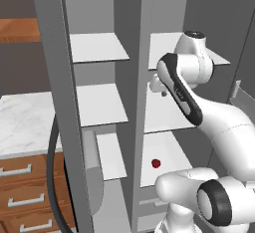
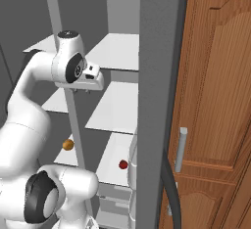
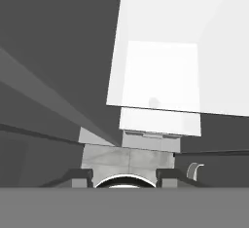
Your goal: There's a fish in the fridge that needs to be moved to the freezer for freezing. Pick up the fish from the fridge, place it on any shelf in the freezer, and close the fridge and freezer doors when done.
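Grey doors (image 1: pixel 50 102) swung wide, freezer (image 1: pixel 89 13) at 9 o'clock of the divider (image 1: pixel 139 77), fridge (image 1: pixel 168 13) at 3 o'clock. Reaches with the gripper (image 1: pixel 161 90) to the fridge's open front just past the divider, short of the middle board, at 12 o'clock from a red ball (image 1: pixel 156 163) lying on the board below. Shows, in the right base view, an orange ball (image 2: pixel 68 145) at 10 o'clock of the red one, across the divider from it. Looks down, in the hand view, on stacked white boards (image 3: pixel 160 76), with the fingertips (image 3: pixel 80 174) set apart at 6 o'clock and nothing plain between them; cannot tell whether they grip anything. Cannot make out the fish: too small or hidden, so cannot tell where it lies. Shows a narrow shelf (image 1: pixel 97 105) at mid height in the freezer, level with the gripper and at 9 o'clock from it.
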